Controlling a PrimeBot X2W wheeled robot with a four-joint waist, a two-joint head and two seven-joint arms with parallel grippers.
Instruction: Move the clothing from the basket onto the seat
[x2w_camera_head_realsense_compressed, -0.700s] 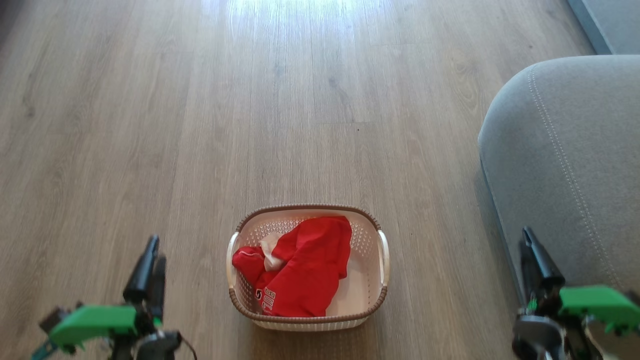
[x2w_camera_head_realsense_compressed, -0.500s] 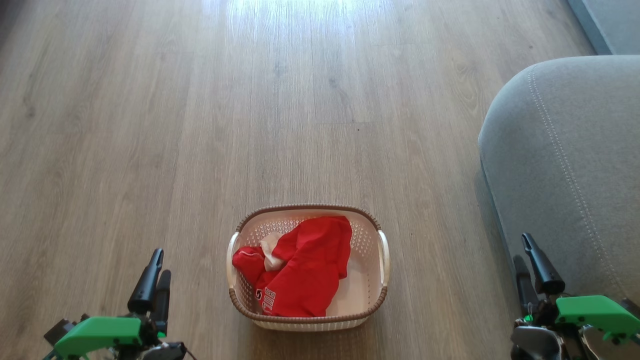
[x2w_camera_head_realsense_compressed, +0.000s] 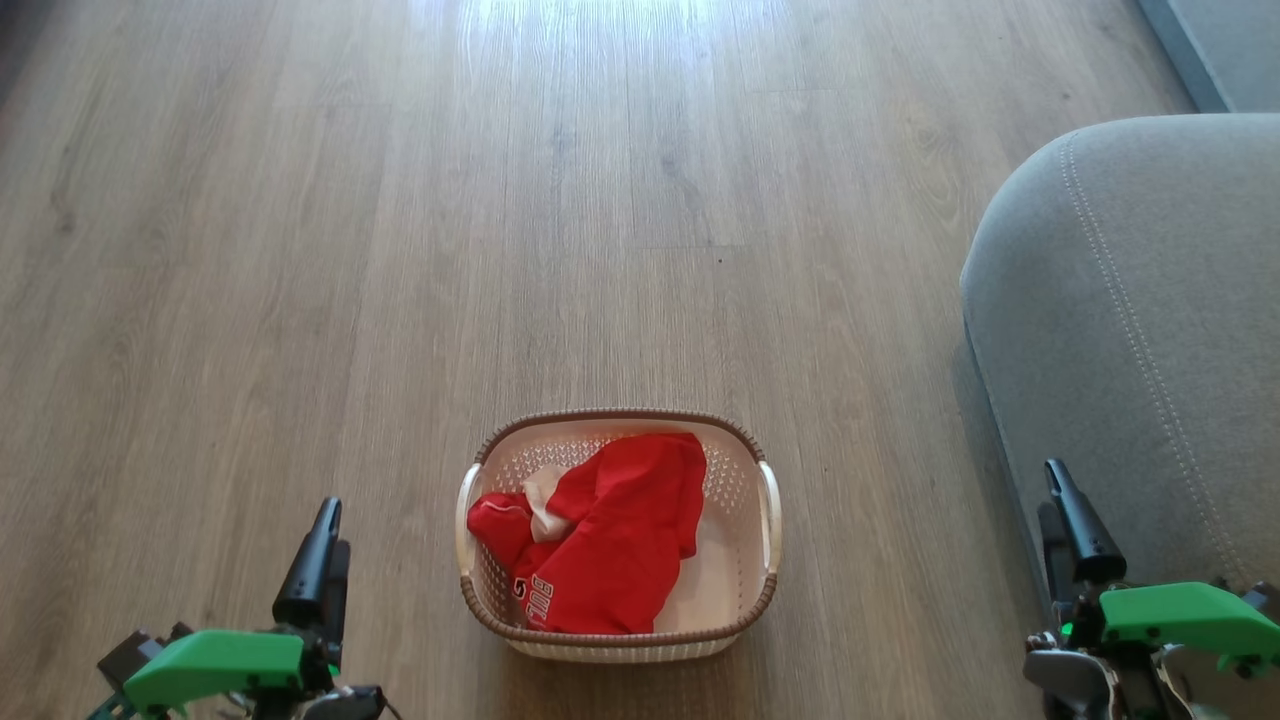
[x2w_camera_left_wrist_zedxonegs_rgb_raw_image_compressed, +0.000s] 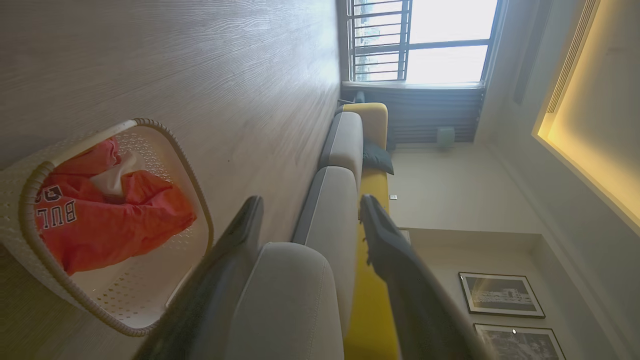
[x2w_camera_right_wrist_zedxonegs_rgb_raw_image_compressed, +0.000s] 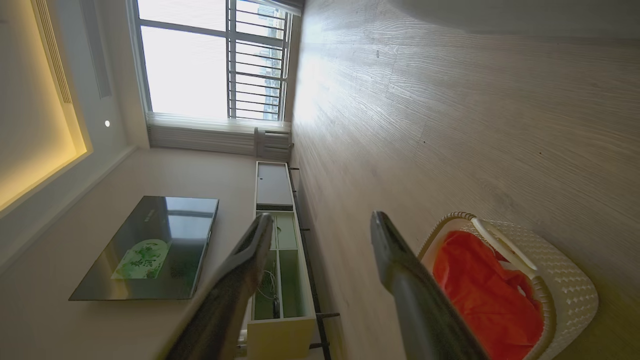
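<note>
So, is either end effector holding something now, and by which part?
Nothing is held. The left end effector and the right end effector are both open and empty. The clothing lies in the basket.

Basket (x2w_camera_head_realsense_compressed: 618, 414) x1, seat (x2w_camera_head_realsense_compressed: 1130, 330) x1, clothing heap (x2w_camera_head_realsense_compressed: 610, 540) x1

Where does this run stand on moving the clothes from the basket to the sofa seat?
Done: nothing yet; the visible part of the seat is bare. In hand: nothing; the left end effector and right end effector are both open and empty, on either side of the basket. Left: the whole job; the red clothes lie bunched in the basket on the floor, to be lifted out and laid on the seat.
</note>
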